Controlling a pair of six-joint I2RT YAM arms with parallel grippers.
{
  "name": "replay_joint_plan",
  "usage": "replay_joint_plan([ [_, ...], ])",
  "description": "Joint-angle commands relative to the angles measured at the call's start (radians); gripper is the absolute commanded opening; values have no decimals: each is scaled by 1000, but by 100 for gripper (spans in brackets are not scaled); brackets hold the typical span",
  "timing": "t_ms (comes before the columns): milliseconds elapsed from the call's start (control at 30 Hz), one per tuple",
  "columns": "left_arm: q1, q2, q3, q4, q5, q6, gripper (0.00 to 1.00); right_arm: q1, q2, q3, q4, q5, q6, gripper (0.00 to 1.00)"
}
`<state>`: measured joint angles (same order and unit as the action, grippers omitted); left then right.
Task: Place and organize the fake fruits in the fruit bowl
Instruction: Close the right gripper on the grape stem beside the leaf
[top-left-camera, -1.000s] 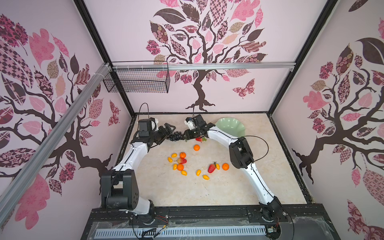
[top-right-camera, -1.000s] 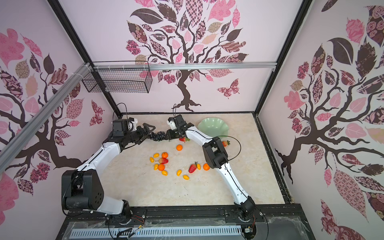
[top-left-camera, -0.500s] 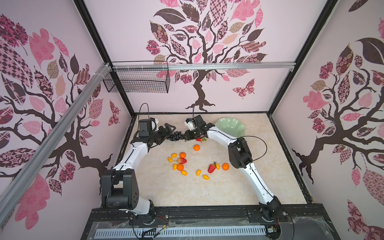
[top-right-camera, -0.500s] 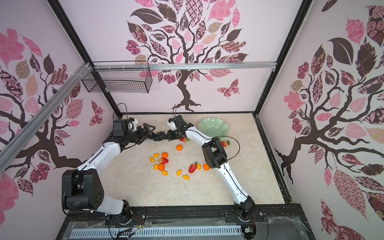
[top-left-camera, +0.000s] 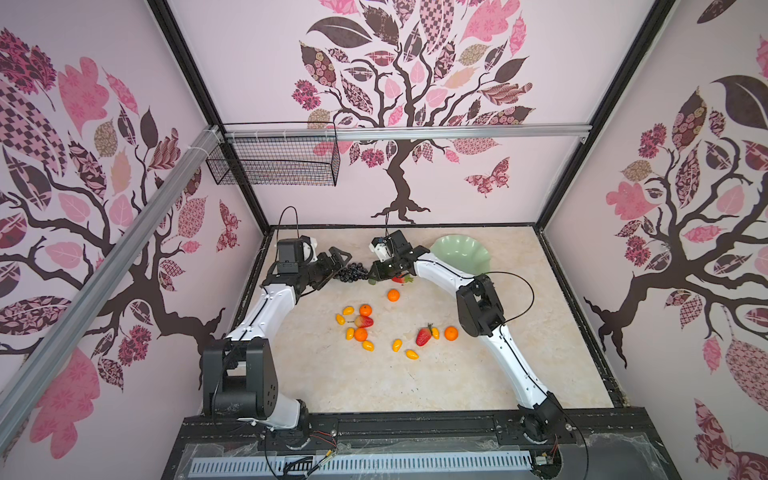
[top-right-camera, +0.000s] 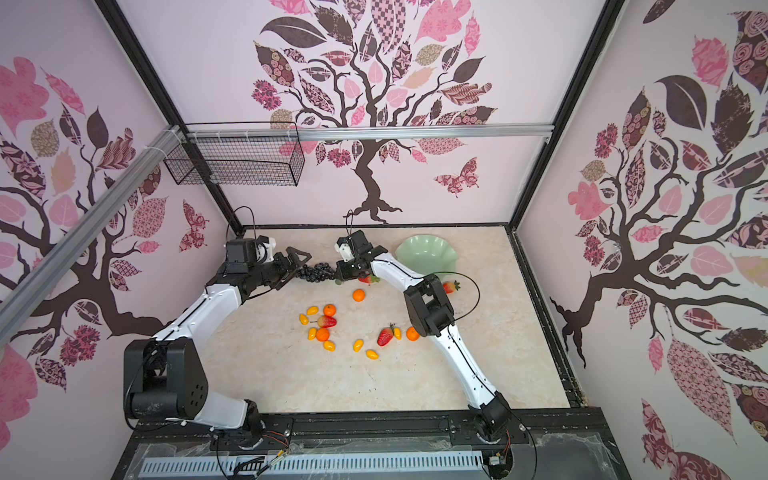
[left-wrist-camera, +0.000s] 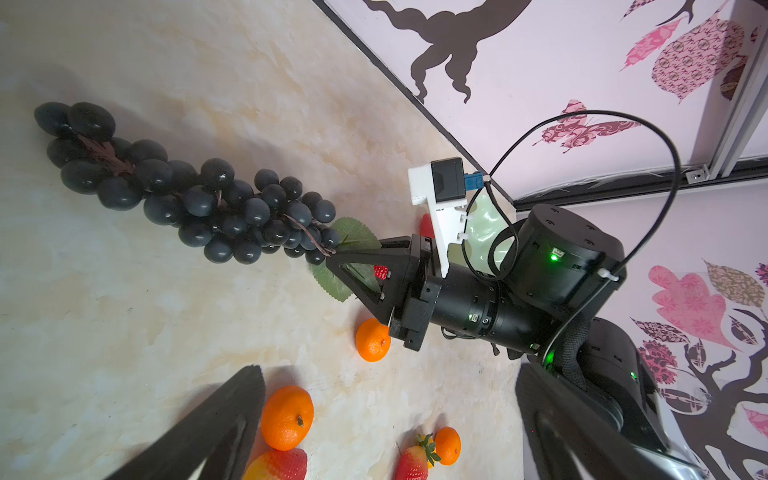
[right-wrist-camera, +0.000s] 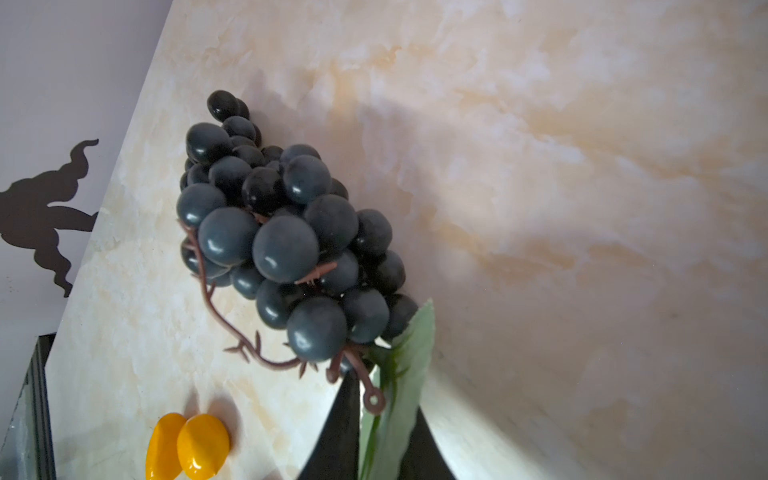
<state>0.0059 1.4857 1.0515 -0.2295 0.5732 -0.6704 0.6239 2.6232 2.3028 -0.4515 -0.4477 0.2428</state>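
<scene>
Marbled cream tabletop (top-left-camera: 374, 382) holds the dark purple-black plastic grape bunch (left-wrist-camera: 199, 195), whose leafy stem the right claw (left-wrist-camera: 333, 254) is just squeezing shut on, with the left claw (top-left-camera: 335, 269) spread apart beside it, so lifting it to the nearby pale green wavy bowl (top-left-camera: 457, 248) looks next.

- Both top views look steeply down from high above my side of the desk (top-left-camera: 353, 386), taking in all of it.
- My left wrist camera looks low across the desk, past the grapes (left-wrist-camera: 199, 199), at my right end effector (left-wrist-camera: 332, 254).
- My right wrist camera sits close over those same grapes (right-wrist-camera: 286, 249).
</scene>
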Motion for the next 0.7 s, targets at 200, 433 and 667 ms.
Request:
replay_joint_plan([
  [200,-4,4,14,-14,27,29,99,-1,-36,-10,-31,9,-18,7],
  [433,12,1,12,-14,29,23,99,-1,-56,-2,-46,16,-26,1],
  [667,20,7,22,-14,59,28,98,-2,-95,20,-70,25,-39,0],
])
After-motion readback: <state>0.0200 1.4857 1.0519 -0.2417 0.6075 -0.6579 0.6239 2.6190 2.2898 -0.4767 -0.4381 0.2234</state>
